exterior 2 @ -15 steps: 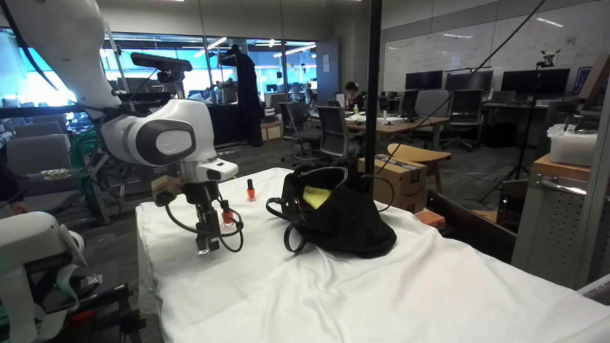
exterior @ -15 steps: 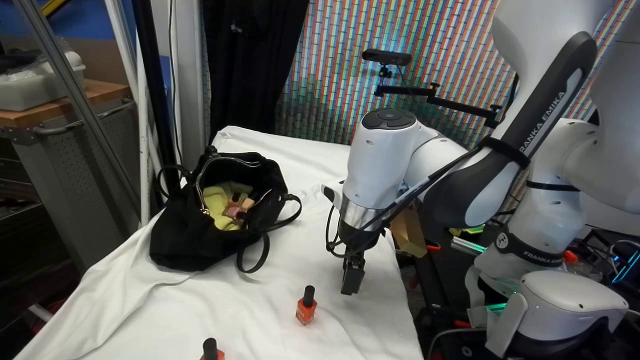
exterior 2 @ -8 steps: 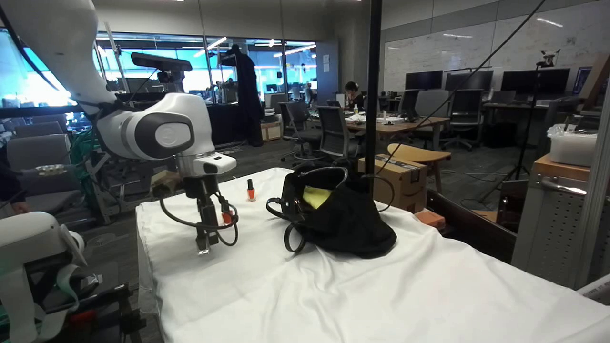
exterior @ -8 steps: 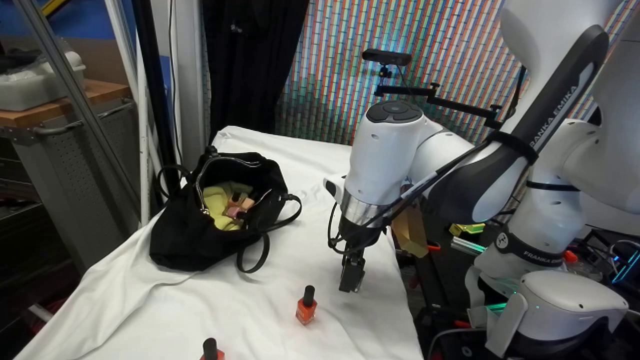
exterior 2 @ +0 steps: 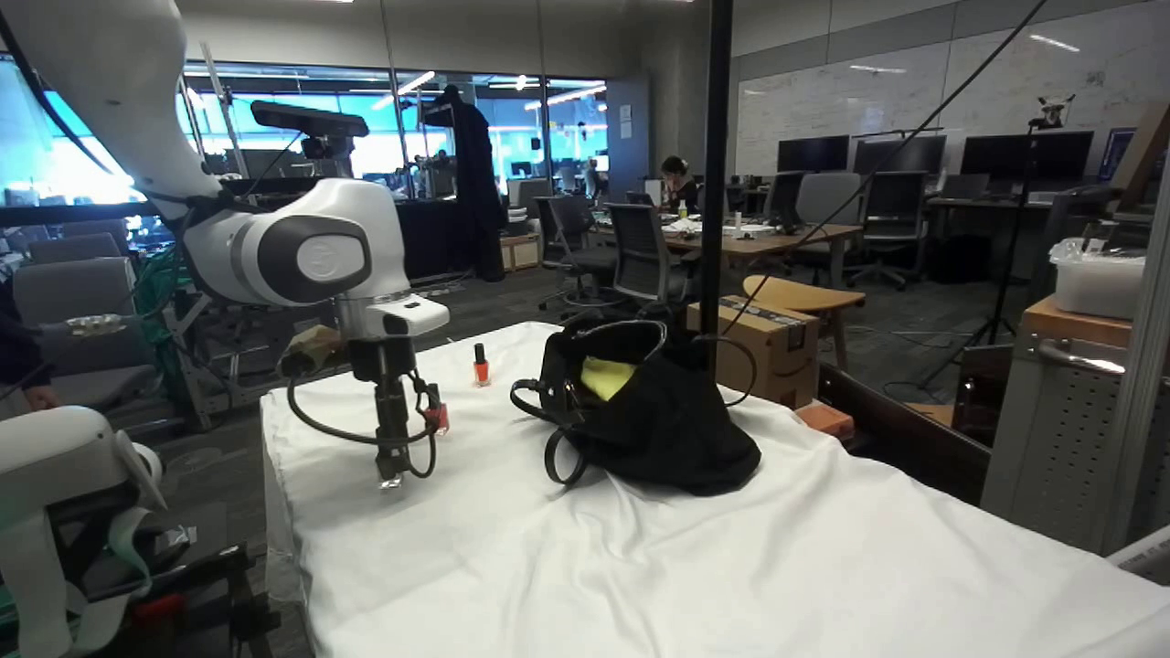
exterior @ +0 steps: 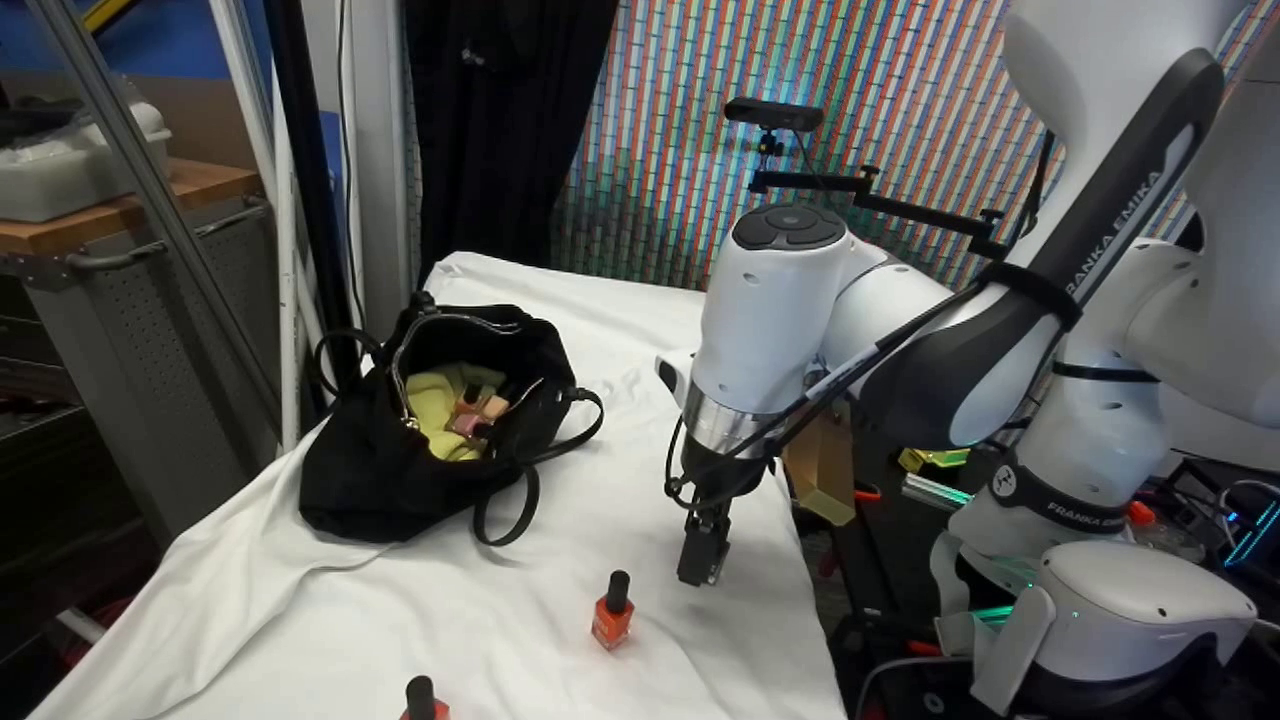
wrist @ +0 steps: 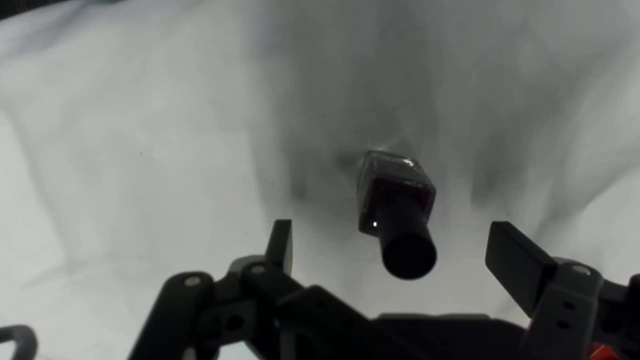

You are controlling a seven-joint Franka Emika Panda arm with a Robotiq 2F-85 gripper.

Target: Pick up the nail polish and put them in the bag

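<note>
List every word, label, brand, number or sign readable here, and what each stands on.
"RANKA EMIKA" (leading letter unclear): black panel on the white robot arm.
"FRANKA", then letters curving away: black band lower on that arm.
Too small or blurred: marks on an orange glass nail polish bottle; writing on the whiteboard; lettering on the white pipe.

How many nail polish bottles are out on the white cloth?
3: a dark red bottle bracketed by the open pincer, an orange bottle nearby, another orange bottle farther off.
</note>
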